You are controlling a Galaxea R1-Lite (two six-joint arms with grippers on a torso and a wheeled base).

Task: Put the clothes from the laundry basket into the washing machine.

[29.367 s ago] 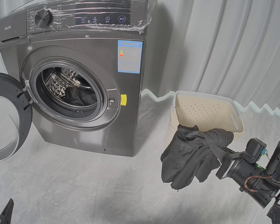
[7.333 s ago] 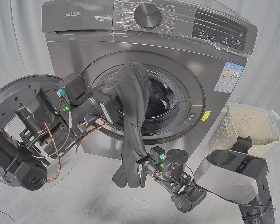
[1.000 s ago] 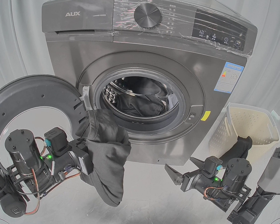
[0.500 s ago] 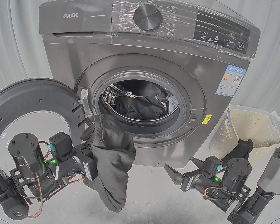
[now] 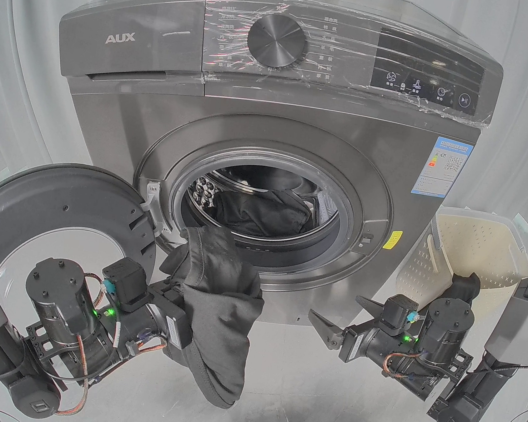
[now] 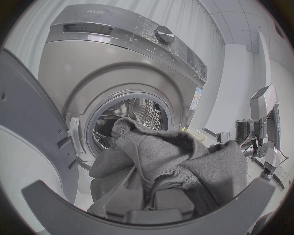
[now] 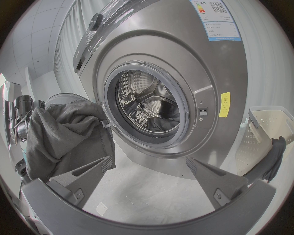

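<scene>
The grey washing machine (image 5: 275, 115) stands with its round door (image 5: 58, 197) swung open to the left. Dark clothes (image 5: 257, 211) lie inside the drum (image 7: 144, 101). My left gripper (image 5: 192, 320) is shut on a dark grey garment (image 5: 219, 304), which hangs just below and left of the drum opening. The garment (image 6: 171, 159) drapes over the fingers and hides them. My right gripper (image 5: 336, 308) stands open and holds nothing, low and to the right of the opening. In the right wrist view the right gripper (image 7: 147, 163) points at the machine's front.
A cream laundry basket (image 5: 421, 264) stands on the floor against the machine's right side, with a dark cloth (image 5: 463, 286) hanging over its near rim. The basket (image 7: 260, 134) and cloth (image 7: 274, 159) lie right of my right gripper. Bare grey floor lies between the arms.
The head view has shifted and the machine looks closer. My left gripper with the garment has edged right toward the drum opening. The right gripper has let go of the garment, moved away and then kept still.
</scene>
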